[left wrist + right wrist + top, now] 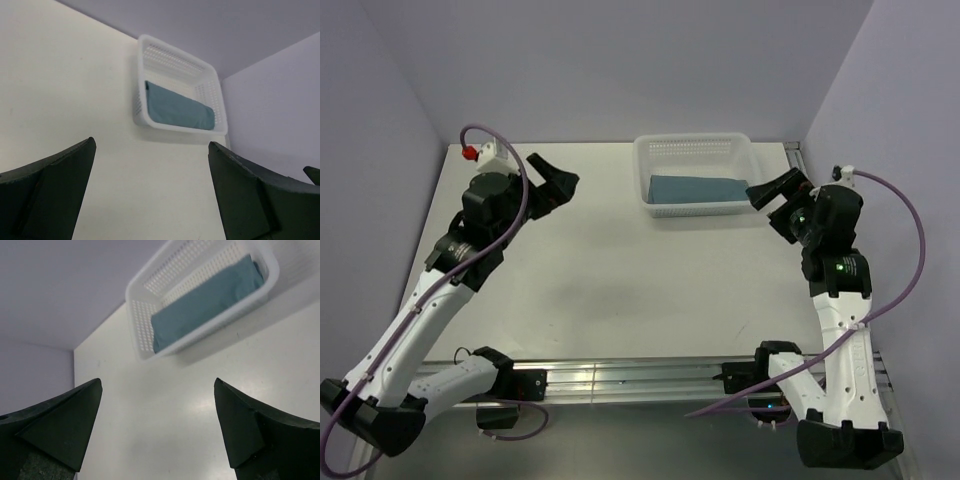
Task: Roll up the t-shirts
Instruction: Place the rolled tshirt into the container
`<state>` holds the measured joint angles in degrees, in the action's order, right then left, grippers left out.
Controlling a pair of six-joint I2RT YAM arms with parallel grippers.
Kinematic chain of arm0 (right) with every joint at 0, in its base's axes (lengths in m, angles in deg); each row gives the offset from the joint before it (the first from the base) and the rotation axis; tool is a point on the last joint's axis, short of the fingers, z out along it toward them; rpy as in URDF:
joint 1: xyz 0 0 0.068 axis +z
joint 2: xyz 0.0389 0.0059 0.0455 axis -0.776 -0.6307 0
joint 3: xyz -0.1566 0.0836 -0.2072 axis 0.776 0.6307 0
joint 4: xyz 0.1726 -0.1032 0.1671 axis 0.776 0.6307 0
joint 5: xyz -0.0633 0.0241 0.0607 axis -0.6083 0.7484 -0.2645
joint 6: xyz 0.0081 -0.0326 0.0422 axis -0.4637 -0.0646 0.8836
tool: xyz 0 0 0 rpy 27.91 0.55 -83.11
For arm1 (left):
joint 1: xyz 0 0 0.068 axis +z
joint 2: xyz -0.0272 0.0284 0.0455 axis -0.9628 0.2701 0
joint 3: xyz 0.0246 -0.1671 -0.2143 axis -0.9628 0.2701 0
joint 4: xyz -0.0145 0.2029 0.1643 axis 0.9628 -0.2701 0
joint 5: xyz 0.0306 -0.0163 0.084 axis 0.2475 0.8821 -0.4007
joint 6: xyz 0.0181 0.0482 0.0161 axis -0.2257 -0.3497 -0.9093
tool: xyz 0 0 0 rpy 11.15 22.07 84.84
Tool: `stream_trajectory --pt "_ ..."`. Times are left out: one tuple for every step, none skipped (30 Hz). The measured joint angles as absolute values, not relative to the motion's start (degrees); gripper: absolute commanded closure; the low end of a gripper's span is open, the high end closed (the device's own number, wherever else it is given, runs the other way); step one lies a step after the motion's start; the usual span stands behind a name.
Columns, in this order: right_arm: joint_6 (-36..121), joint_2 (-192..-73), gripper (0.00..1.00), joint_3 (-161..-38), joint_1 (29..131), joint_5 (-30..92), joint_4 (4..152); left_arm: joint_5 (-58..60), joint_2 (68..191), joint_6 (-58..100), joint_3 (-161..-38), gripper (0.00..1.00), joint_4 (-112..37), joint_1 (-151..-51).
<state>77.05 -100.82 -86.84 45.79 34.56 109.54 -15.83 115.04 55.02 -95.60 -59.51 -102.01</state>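
Observation:
A teal-blue t-shirt (697,189) lies rolled up inside the white mesh basket (692,150) at the back of the table; both wrist views also take in the t-shirt (178,108) (206,301). My left gripper (558,180) hovers open to the left of the basket, well apart from it, with nothing between its fingers. Just off the basket's right end, my right gripper (778,198) stands open and empty too. In the left wrist view the left gripper (152,145) frames bare table, and so does the right gripper (158,385) in its own view.
The white table (620,280) runs from the arms' bases to the back wall. Lavender walls close in at the left, back and right. The basket (150,122) (135,347) sits close to the back wall, right of centre.

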Motion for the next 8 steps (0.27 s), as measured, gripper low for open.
stream_trajectory --pt "77.0 -100.09 0.0 -85.42 45.84 34.95 110.33 -16.64 113.45 55.06 -94.29 0.01 -60.21 -102.01" --pt "76.94 -99.29 0.0 -84.15 45.88 35.45 111.18 -17.73 111.77 55.04 -92.82 0.0 -60.78 -102.01" --pt "76.78 -99.07 0.0 -83.02 45.88 35.85 111.9 -18.52 110.93 55.0 -91.49 0.0 -61.35 -102.01" --pt "76.72 -98.89 0.0 -82.12 45.88 36.2 112.66 -19.2 110.26 54.97 -90.16 0.01 -61.98 -102.01" --pt "76.61 -98.48 0.0 -81.38 45.88 36.65 113.56 -19.92 109.36 54.91 -88.54 0.01 -62.7 -102.01" --pt "76.59 -98.06 0.0 -80.98 45.88 36.94 114.19 -20.33 108.77 54.89 -87.36 0.0 -63.38 -102.01" --pt "76.61 -97.21 0.0 -80.68 45.88 37.31 114.92 -20.7 108.03 54.8 -86.03 0.01 -64.06 -102.01" --pt "76.61 -96.27 0.0 -80.55 45.88 37.64 115.31 -21.01 107.33 54.67 -85.0 0.01 -64.45 -102.01"
